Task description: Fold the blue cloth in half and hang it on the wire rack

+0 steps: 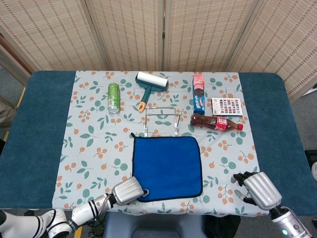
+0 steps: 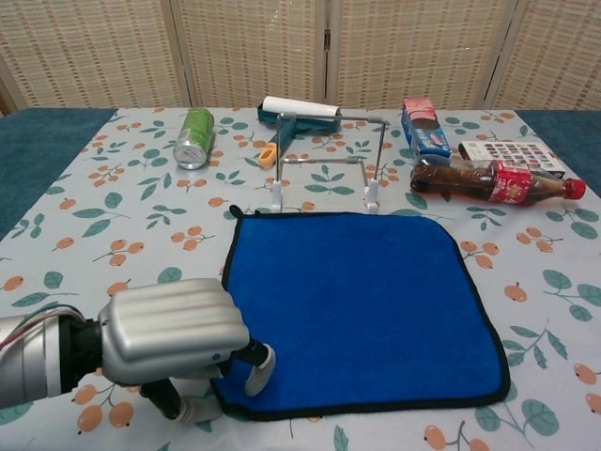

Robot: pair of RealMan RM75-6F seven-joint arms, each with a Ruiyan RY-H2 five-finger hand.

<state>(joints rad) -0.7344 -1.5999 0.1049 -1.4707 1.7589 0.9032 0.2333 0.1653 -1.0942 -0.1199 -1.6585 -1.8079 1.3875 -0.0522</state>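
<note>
The blue cloth (image 1: 167, 167) (image 2: 357, 305) lies flat on the patterned tablecloth, just in front of the wire rack (image 1: 161, 120) (image 2: 326, 164), which stands upright. My left hand (image 1: 126, 191) (image 2: 174, 334) is at the cloth's near-left corner. One fingertip (image 2: 259, 365) rests on the cloth and the thumb (image 2: 199, 410) lies on the table beside the hem. The corner is not pinched. My right hand (image 1: 256, 190) hovers off the cloth's near-right side with nothing in it, its fingers apart; the chest view does not show it.
Behind the rack lie a green can (image 1: 114, 97), a lint roller (image 1: 149, 84), a snack box (image 1: 199, 92), a cola bottle (image 1: 216, 122) on its side and a small card (image 1: 227, 106). The table's near edge is right by both hands.
</note>
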